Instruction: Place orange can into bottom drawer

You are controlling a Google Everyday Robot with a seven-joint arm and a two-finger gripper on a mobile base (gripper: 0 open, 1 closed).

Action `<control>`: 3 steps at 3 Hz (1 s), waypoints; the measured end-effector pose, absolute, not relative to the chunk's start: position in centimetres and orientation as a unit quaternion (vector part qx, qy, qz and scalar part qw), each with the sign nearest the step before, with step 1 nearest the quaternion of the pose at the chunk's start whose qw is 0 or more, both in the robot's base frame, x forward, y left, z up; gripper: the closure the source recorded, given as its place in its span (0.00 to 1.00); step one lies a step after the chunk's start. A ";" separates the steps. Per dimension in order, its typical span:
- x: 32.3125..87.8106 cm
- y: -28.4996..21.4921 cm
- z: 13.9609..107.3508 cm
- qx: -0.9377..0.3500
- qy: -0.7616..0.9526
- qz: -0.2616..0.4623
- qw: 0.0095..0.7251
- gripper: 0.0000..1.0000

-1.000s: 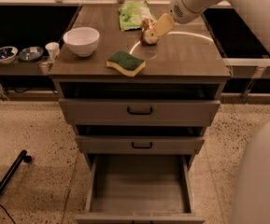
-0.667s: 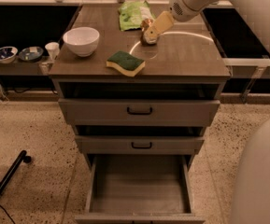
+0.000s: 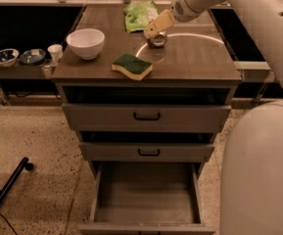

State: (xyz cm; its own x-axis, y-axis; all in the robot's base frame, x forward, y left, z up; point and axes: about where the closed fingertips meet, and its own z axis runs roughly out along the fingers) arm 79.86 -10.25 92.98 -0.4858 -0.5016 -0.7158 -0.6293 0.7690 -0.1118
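The orange can (image 3: 156, 40) stands on the cabinet top, towards the back and right of the middle, with its silvery top showing. My gripper (image 3: 157, 27) hangs on the white arm from the upper right, just above and against the can, hiding its upper back. The bottom drawer (image 3: 146, 202) is pulled out at the foot of the cabinet, with bare grey walls and floor and nothing in it.
A white bowl (image 3: 85, 42), a green-and-yellow sponge (image 3: 132, 65) and a green crinkly bag (image 3: 140, 14) share the cabinet top. The two upper drawers (image 3: 147, 116) have black handles. Small dishes (image 3: 6, 56) and a cup (image 3: 56, 52) sit left. My white body (image 3: 261, 175) fills the lower right.
My gripper has shifted slightly up and to the left over the can. The can and the drawers have not moved.
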 end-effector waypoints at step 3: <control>89.9 -8.7 85.5 -0.160 0.900 0.090 0.394 0.09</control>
